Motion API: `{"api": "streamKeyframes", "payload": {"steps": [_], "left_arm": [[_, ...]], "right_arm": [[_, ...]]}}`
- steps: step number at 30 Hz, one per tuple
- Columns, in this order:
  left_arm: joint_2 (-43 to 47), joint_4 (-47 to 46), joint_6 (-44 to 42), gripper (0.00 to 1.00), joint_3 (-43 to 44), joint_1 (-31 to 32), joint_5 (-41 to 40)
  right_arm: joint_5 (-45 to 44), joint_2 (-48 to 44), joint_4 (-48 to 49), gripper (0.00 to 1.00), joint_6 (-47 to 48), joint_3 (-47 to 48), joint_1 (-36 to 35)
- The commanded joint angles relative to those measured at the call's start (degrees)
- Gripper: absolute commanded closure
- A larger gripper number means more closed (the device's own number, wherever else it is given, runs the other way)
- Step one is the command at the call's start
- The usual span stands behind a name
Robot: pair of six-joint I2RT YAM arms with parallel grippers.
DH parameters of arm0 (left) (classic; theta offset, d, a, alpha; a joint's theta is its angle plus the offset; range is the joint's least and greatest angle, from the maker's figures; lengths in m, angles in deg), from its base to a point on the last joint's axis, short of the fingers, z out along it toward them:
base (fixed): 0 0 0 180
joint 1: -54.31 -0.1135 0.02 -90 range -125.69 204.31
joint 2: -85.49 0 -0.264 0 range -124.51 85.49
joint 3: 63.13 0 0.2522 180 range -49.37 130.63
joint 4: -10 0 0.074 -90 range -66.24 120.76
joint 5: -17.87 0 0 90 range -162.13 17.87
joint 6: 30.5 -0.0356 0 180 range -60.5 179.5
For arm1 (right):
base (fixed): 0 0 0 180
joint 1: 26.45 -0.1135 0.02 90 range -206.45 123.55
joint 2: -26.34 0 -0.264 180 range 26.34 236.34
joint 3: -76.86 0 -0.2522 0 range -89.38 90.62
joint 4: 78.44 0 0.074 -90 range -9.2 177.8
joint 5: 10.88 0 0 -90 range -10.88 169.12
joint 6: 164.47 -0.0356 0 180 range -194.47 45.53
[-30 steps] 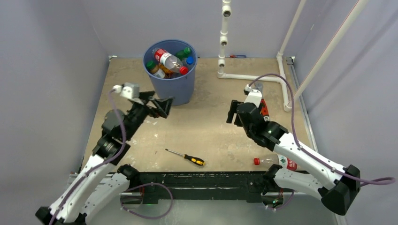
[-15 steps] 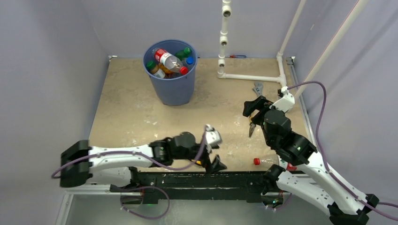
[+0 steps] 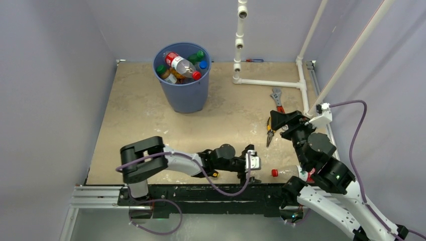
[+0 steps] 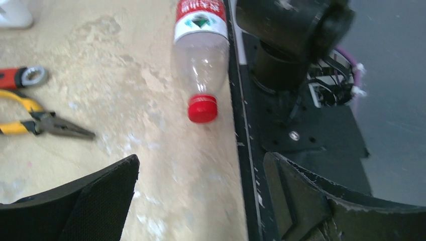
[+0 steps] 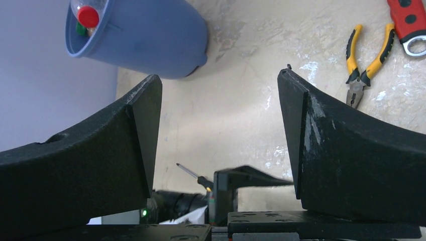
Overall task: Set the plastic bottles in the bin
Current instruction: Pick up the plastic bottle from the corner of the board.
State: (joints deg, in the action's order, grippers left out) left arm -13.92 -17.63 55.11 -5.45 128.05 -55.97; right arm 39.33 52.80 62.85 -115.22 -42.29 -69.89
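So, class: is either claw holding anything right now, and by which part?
Nothing is held. The left claw and the right claw both stand open and empty.

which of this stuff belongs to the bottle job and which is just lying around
Job: round blue plastic bin; plastic bottles piled inside it; clear red-capped plastic bottle lying loose outside it.
Lying about: yellow-handled pliers; red-handled metal wrench; yellow-and-black-handled screwdriver; white plastic pipe frame.
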Motion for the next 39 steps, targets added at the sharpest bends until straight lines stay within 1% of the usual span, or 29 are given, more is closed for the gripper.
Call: {"api": "streamKeyframes", "payload": {"steps": [1,7,12,20,26,34,39], "left_arm": [[-6.5,-8.5,-5.0,0.07,7.6,-2.3,9.3],[-16.7,-7.2,-6.5,0.13,16.8,-2.3,12.9],[-21.8,-9.2,-4.8,0.17,19.7,-2.2,14.5],[-25.5,-9.6,-3.4,0.22,21.8,-2.2,15.2],[-27.1,-12.1,-1.5,0.25,22.2,-1.9,14.5],[-29.0,-13.2,0.2,0.32,23.5,-1.8,12.5],[-29.9,-13.5,0.6,0.4,23.8,-1.5,12.3]], "right_arm": [[2.7,-1.2,2.0,0.19,1.5,-1.6,0.1],[3.0,-2.3,1.1,0.19,2.2,-1.1,0.1],[2.4,-3.3,-1.0,0.19,2.7,1.0,0.0],[2.3,-3.4,-1.6,0.19,2.9,1.6,0.0],[2.5,-3.3,-1.3,0.19,2.6,0.9,0.0],[2.2,-3.4,-1.6,0.19,2.9,1.1,0.1],[2.0,-3.6,-1.9,0.19,2.8,1.1,0.0]]}}
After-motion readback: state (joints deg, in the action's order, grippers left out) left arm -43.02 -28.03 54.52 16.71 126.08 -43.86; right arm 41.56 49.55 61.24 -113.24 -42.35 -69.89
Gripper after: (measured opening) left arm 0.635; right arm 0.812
